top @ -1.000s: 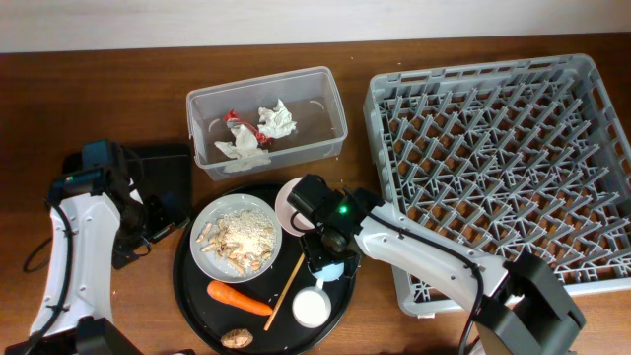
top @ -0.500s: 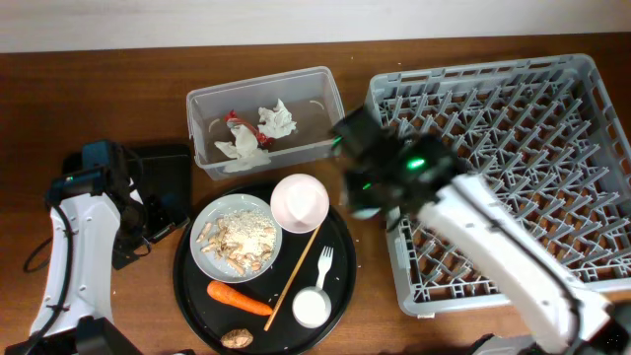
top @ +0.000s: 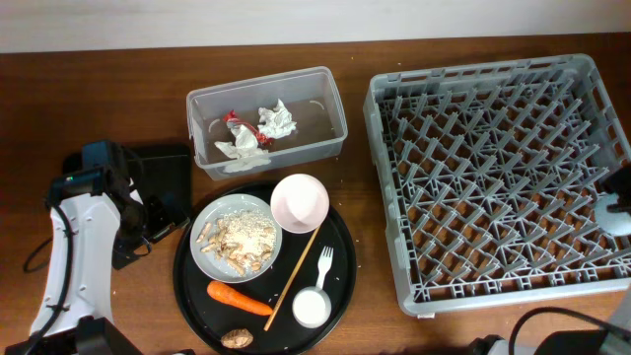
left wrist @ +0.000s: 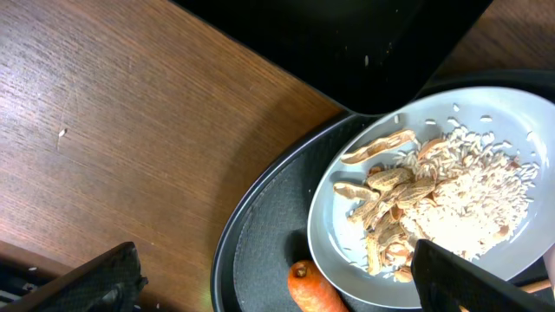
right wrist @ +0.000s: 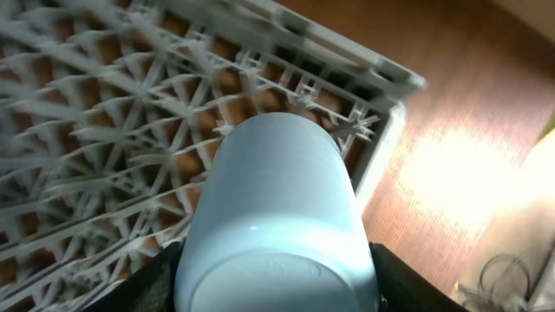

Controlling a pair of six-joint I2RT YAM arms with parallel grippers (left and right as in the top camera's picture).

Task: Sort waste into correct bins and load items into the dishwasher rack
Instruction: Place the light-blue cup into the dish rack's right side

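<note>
My right gripper (right wrist: pixel 277 296) is shut on the light blue cup (right wrist: pixel 277 199), held over the right edge of the grey dishwasher rack (top: pixel 493 168); the cup shows at the overhead's right edge (top: pixel 615 212). My left gripper (left wrist: pixel 277 282) is open and empty above the round tray's left rim, next to the carrot (top: pixel 240 297) and the plate (top: pixel 202 258) of food scraps (top: pixel 237 237). Also on the tray are the pink bowl (top: pixel 300 201), fork (top: pixel 322 266), wooden stick (top: pixel 296 276), white cup (top: pixel 312 308) and nut-like lump (top: pixel 235 338). The clear tub (top: pixel 330 99) holds napkins (top: pixel 276 120) and a red wrapper (top: pixel 235 118).
The shallow black tray (top: pixel 163 168) lies left of the tub, by my left arm. The round black tray (top: pixel 192 286) sits at the front centre. The rack's corner and bare wooden table (right wrist: pixel 468 156) show in the right wrist view.
My right arm lifted the light blue cup off the round tray and carried it across the rack to its right edge. The left arm has not moved.
</note>
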